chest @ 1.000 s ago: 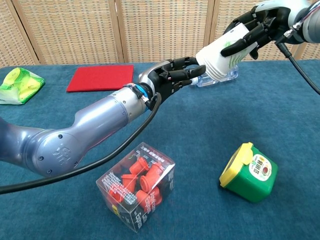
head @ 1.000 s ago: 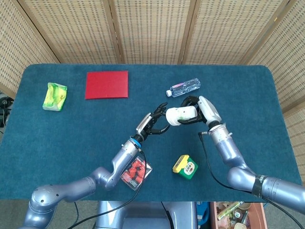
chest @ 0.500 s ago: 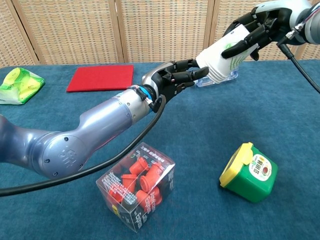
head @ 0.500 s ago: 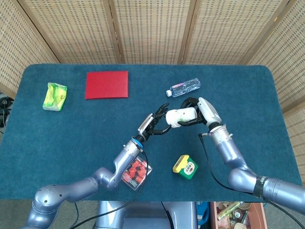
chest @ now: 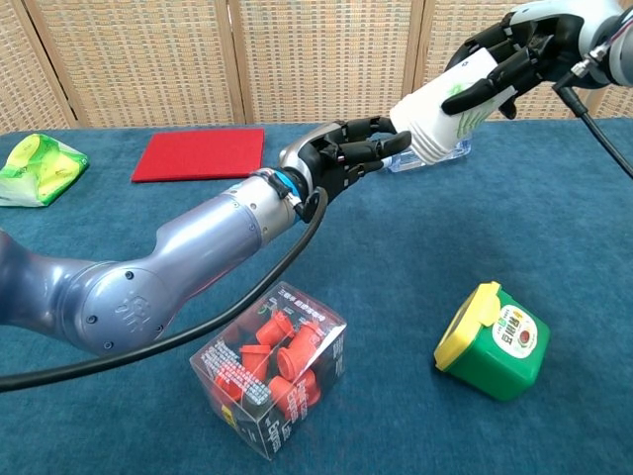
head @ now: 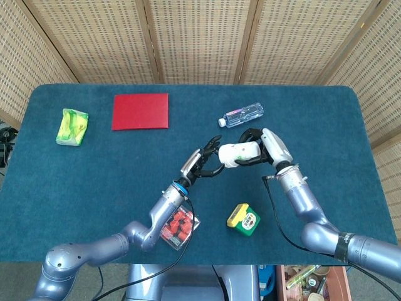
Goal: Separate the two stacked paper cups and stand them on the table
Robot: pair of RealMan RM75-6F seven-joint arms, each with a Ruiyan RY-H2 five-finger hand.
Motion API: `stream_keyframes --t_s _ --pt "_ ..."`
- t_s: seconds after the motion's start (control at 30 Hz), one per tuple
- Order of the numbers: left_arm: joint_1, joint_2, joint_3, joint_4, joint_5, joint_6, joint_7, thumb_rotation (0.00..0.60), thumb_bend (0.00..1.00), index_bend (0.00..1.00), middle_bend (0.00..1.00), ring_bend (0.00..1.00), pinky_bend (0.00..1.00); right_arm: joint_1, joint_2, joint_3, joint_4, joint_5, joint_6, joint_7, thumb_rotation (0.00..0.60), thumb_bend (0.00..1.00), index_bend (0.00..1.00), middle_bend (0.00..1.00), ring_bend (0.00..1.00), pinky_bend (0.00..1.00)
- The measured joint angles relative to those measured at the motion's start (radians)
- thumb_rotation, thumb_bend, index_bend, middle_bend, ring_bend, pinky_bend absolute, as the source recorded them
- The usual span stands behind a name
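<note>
The stacked white paper cups [head: 234, 153] [chest: 433, 116], with green print, lie sideways in the air above the table's middle. My right hand [head: 265, 145] [chest: 516, 51] grips them around the body from the right. My left hand [head: 203, 164] [chest: 343, 153] reaches in from the left with its fingers spread. Its fingertips [chest: 392, 141] are at the cups' near end, and it holds nothing. Whether they touch the rim is unclear.
A water bottle [head: 242, 115] lies behind the cups and a red mat [head: 140, 111] at the back left. A green-yellow pouch [head: 72, 126] sits far left. A clear box of red pieces [chest: 272, 367] and a green tub with a yellow lid [chest: 492, 341] stand near the front.
My left hand has edged toward the cups' end. My right hand and the cups have shifted slightly right.
</note>
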Motion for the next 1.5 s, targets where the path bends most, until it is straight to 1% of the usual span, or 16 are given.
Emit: stream_keyframes --t_s 0.23,0.6,0.77,0.93,1.03,1.23,1.33,1.43,1.5 --pt "0.010 0.005 0.005 -0.010 -0.003 0.000 0.004 0.600 0.39 0.70 0.01 0.00 0.00 -0.006 0.007 -0.002 -0.009 -0.003 0.005 0.001 0.600 0.22 0.74 0.62 0.47 0.73" --pt "0.062 0.026 0.038 -0.043 -0.001 0.018 0.031 0.600 0.39 0.70 0.02 0.00 0.00 -0.017 0.030 0.007 -0.016 -0.003 0.016 0.007 0.600 0.22 0.74 0.62 0.47 0.73" --pt "0.095 0.055 0.052 -0.081 -0.001 0.034 0.060 0.600 0.39 0.70 0.02 0.00 0.00 -0.022 0.045 0.015 -0.021 0.000 0.023 0.010 0.600 0.22 0.74 0.62 0.47 0.73" --pt "0.134 0.103 0.063 -0.139 -0.010 0.052 0.123 0.600 0.39 0.70 0.02 0.00 0.00 -0.029 0.064 0.021 -0.027 0.005 0.031 0.011 0.600 0.22 0.74 0.62 0.47 0.73" --pt "0.158 0.138 0.067 -0.177 -0.021 0.065 0.184 0.600 0.39 0.70 0.04 0.00 0.00 -0.036 0.077 0.022 -0.037 0.008 0.041 0.009 0.600 0.22 0.74 0.62 0.47 0.73" --pt "0.211 0.236 0.069 -0.294 -0.064 0.094 0.372 0.600 0.39 0.71 0.04 0.00 0.00 -0.054 0.105 0.014 -0.065 0.014 0.066 -0.009 0.600 0.22 0.74 0.62 0.47 0.73" --pt "0.237 0.303 0.073 -0.376 -0.088 0.108 0.486 0.600 0.39 0.71 0.05 0.00 0.00 -0.065 0.121 0.008 -0.086 0.019 0.084 -0.021 0.600 0.22 0.74 0.62 0.47 0.73" --pt "0.257 0.384 0.087 -0.457 -0.111 0.113 0.627 0.600 0.39 0.71 0.05 0.00 0.00 -0.078 0.140 -0.013 -0.111 0.025 0.103 -0.055 0.600 0.22 0.74 0.61 0.47 0.73" --pt "0.268 0.456 0.099 -0.527 -0.136 0.113 0.754 0.600 0.39 0.71 0.05 0.00 0.00 -0.086 0.152 -0.034 -0.131 0.032 0.124 -0.095 0.600 0.22 0.74 0.61 0.47 0.73"
